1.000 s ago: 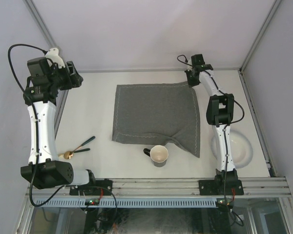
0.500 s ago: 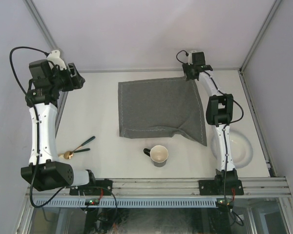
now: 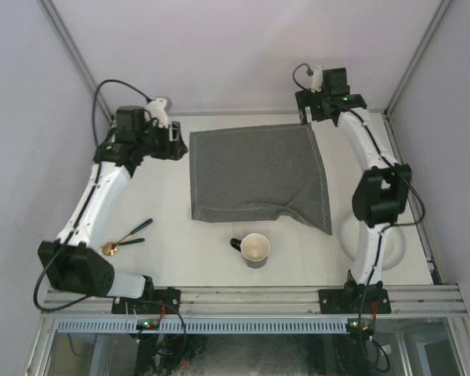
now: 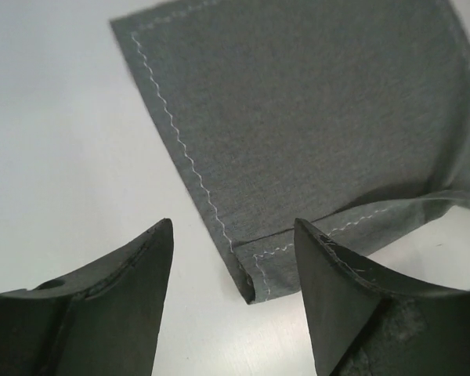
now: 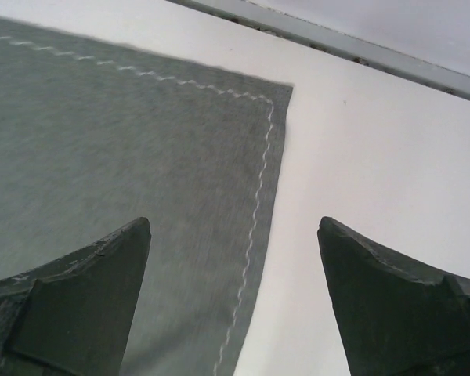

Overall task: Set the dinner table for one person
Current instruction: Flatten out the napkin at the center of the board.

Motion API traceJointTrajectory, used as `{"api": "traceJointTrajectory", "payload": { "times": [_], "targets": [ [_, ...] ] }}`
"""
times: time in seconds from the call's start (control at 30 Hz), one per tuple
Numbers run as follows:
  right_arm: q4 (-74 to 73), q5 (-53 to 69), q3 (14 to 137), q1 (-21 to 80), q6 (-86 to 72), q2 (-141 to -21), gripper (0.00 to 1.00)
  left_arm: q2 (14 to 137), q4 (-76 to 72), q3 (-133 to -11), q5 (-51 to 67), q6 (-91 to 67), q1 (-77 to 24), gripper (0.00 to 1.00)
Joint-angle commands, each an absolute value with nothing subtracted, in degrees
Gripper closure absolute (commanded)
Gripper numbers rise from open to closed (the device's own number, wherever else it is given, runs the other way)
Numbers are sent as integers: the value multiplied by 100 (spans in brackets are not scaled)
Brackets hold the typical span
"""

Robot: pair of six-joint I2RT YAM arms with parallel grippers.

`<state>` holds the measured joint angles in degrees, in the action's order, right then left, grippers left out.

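Spreading square grey stitched cloth mat [image 3: 254, 168] on off-white tabletop [image 3: 149, 196], left gripper [image 4: 231, 235] and right gripper [image 5: 235, 227] spread, empty. Next, probably: unfolding tucked near edge.

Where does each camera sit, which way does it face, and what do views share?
Top external: above, behind the bases, looking down on the dinner table; both arms, left gripper, right gripper show.
Left wrist: on the left arm, looking past its open fingers at a grey mat corner.
Right wrist: likewise, past its open fingers at another corner.
Shared: all see the mat.
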<state>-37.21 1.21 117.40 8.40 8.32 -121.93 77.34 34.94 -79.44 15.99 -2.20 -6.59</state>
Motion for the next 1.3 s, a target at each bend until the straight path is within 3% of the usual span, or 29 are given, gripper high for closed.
{"api": "traceJointTrajectory", "payload": {
  "times": [0.0, 0.4, 0.73, 1.27],
  "targets": [
    [-4396, 455, 10739, 810, 658, -10778, 13, 8609, 3876, -7981, 559, -38, -1159, 34],
    [-5031, 273, 8136, -45, 1068, -7835, 14, 9170, 4273, -7008, 776, -26, -1189, 36],
    [-5217, 417, 8093, -369, 917, -7571, 14, 9483, 4444, -6497, 2015, 26, -1384, 38],
    [-5250, 315, 7897, -494, 940, -7504, 14, 9799, 3861, -6319, 2495, 26, -1808, 44]
  ]
}}
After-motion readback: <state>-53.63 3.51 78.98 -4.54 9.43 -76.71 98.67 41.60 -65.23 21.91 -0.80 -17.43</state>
